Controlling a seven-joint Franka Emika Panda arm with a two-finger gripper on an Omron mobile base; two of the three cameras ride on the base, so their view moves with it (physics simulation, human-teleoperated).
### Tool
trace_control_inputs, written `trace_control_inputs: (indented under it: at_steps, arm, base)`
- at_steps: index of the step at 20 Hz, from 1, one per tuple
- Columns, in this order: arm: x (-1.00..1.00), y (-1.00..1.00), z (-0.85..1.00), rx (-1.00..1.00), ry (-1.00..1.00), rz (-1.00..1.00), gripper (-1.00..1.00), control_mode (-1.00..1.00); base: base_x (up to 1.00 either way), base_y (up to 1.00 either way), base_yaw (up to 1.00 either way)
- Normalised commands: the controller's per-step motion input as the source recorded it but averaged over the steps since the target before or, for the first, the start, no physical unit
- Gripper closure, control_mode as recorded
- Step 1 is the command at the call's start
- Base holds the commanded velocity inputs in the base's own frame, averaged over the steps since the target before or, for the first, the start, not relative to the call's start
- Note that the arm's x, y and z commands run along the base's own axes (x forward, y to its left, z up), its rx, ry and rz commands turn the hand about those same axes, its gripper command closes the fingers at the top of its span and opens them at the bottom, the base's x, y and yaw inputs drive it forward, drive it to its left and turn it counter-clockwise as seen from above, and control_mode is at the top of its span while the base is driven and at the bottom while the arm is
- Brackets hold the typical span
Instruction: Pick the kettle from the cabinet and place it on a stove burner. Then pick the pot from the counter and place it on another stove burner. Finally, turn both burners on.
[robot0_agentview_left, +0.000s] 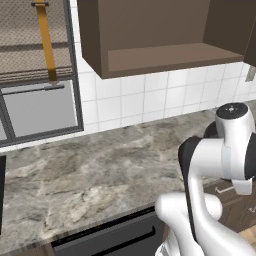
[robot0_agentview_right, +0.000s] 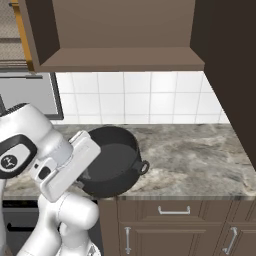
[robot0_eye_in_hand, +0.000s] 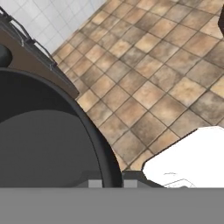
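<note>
Now, in the left base view, the cabinet (robot0_agentview_left: 160, 45) fills the upper right of the frame, its shelf bare, above the marbled counter (robot0_agentview_left: 90, 175). Over to the right base view: the pot (robot0_agentview_right: 114, 161) hangs low centre in front of the counter, the arm's hand pressed against its left rim. In the hand view, the pot's dark wall curves through the lower left over tiled floor (robot0_eye_in_hand: 166, 74), and the gripper (robot0_eye_in_hand: 109, 183) looks clenched on the pot's rim, though the fingertips barely show.
</note>
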Motion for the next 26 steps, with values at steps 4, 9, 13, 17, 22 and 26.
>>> trace_control_inputs:
  at_steps: [4,9,13,17,22,26]
  arm:
    - [-0.07,0.0,0.0,0.0,-0.02,0.0,1.0,-1.0]
    - [-0.21,0.0,0.0,0.0,-0.06,-0.01,1.0,1.0]
    - [0.0,0.0,0.0,0.0,0.0,0.0,1.0,1.0]
    - [0.0,0.0,0.0,0.0,0.0,0.0,1.0,1.0]
    - [0.0,0.0,0.0,0.0,0.0,0.0,1.0,1.0]
    - [0.0,0.0,0.0,0.0,0.0,0.0,1.0,1.0]
  base:
    - [0.0,0.0,0.0]
    - [-0.44,-0.04,-0.08]
    - [-0.6,-0.17,-0.22]
    - [-0.49,-0.19,-0.22]
    - [-0.46,-0.2,-0.22]
    - [-0.4,-0.24,-0.23]
